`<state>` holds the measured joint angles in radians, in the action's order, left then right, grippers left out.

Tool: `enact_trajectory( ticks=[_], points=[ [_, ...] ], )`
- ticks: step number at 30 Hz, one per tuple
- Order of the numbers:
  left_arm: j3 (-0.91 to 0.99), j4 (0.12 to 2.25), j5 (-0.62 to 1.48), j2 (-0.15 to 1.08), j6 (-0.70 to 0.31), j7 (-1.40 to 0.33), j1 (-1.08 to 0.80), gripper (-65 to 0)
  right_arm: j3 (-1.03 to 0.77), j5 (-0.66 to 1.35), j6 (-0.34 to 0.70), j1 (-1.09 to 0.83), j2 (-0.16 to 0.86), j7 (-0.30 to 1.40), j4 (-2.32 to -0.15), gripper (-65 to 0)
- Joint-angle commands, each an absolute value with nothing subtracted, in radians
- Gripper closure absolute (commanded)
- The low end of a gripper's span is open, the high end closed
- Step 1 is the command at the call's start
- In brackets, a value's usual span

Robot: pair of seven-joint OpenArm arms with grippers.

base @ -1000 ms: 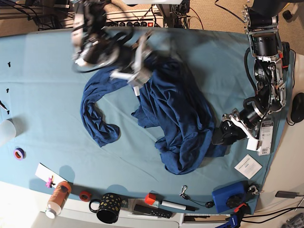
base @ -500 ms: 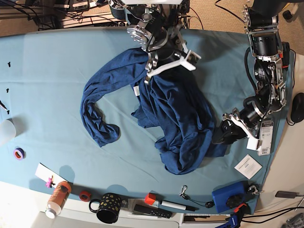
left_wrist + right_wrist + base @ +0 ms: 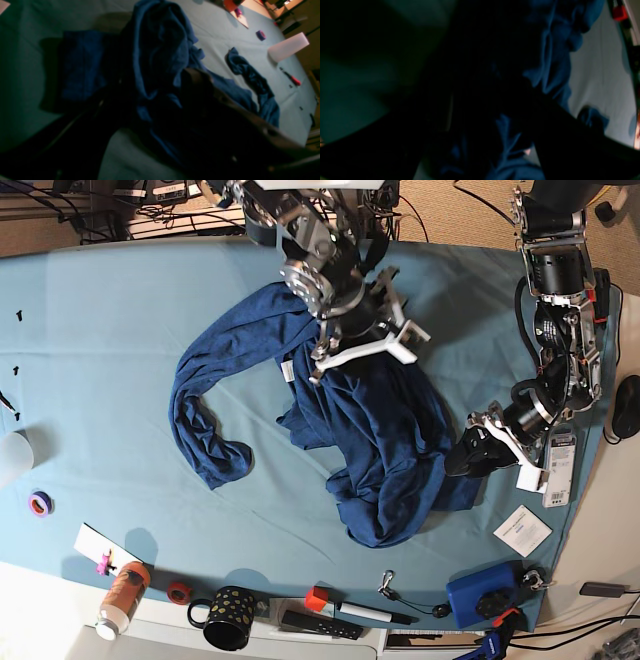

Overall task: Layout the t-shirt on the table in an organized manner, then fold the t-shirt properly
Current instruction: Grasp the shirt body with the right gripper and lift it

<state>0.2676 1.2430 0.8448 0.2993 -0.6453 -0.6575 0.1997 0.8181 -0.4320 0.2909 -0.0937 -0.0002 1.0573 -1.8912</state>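
The dark navy t-shirt (image 3: 380,430) lies crumpled in the middle of the teal-covered table (image 3: 100,360), with one long part curling left and down. My right gripper (image 3: 370,345) hovers over the shirt's upper part, white fingers spread, apparently open. Its wrist view is dark, with shirt folds (image 3: 555,50) between the fingers. My left gripper (image 3: 468,460) sits low at the shirt's right edge and looks open. In the left wrist view the shirt (image 3: 160,45) bunches up just ahead of it.
Along the near edge stand an orange bottle (image 3: 122,597), a dotted black mug (image 3: 228,617), a marker (image 3: 350,608) and a blue box (image 3: 482,592). A paper card (image 3: 521,530) lies at the right. Purple tape (image 3: 40,503) and a white cup (image 3: 10,455) are at the left.
My right arm swung from the shirt's upper left to the right, then slightly down over the shirt's top. The shirt's upper left part now shows uncovered. My left gripper barely moved.
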Motion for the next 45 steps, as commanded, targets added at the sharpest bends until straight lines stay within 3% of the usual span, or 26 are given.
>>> enact_trajectory(
  ticks=[1, 9, 10, 11, 13, 14, 17, 20, 28, 32, 38, 45],
  points=[
    [0.271, 1.259, 0.868, 0.310, -0.656, -0.640, 0.224, -29.8, 0.817, -0.435, 0.285, -0.070, -0.009, 1.039, -1.882, -35.0],
    [0.271, 1.259, 0.867, 0.310, -0.656, -0.640, 0.224, -29.8, 0.817, -0.434, 0.268, 0.007, -0.058, 1.039, -1.741, -34.5],
    [0.271, 1.259, 0.867, 0.310, -0.656, -0.640, 0.224, -29.8, 0.817, -0.434, 0.268, 0.014, -0.062, 1.041, -1.713, -30.7],
    [0.271, 1.259, 0.867, 0.310, -0.656, -0.640, 0.224, -29.8, 0.817, -0.434, 0.269, 0.017, -0.067, 1.045, -1.685, -22.6],
    [0.271, 1.259, 0.867, 0.310, -0.656, -0.640, 0.224, -29.8, 0.817, -0.434, 0.270, 0.019, -0.073, 1.047, -1.650, -2.3],
    [0.271, 1.259, 0.867, 0.310, -0.656, -0.640, 0.224, -29.8, 0.817, -0.435, 0.270, 0.019, -0.073, 1.047, -1.646, 0.0],
    [0.271, 1.259, 0.867, 0.310, -0.656, -0.639, 0.224, -29.8, 0.817, -0.516, 0.253, 0.020, -0.072, 1.046, -1.670, 0.0],
    [0.271, 1.259, 0.868, 0.311, -0.656, -0.640, 0.224, -29.8, 0.817, -0.626, 0.168, 0.020, -0.072, 1.048, -1.752, 0.0],
    [0.271, 1.259, 0.868, 0.311, -0.656, -0.640, 0.224, -29.8, 0.816, -0.646, 0.083, 0.019, -0.072, 1.042, -2.095, 0.0],
    [0.271, 1.259, 0.868, 0.311, -0.656, -0.651, 0.224, -29.8, 0.790, -0.704, 0.041, 0.019, -0.072, 1.042, -2.165, 0.0],
    [0.271, 1.259, 0.868, 0.311, -0.656, -0.658, 0.224, -29.8, 0.586, -0.579, 0.042, 0.013, -0.058, 1.050, -2.165, 0.0],
    [0.271, 1.259, 0.869, 0.311, -0.656, -0.657, 0.224, -29.8, 0.299, -0.416, 0.115, -0.001, 0.022, 1.062, -2.165, 0.0]
  ],
)
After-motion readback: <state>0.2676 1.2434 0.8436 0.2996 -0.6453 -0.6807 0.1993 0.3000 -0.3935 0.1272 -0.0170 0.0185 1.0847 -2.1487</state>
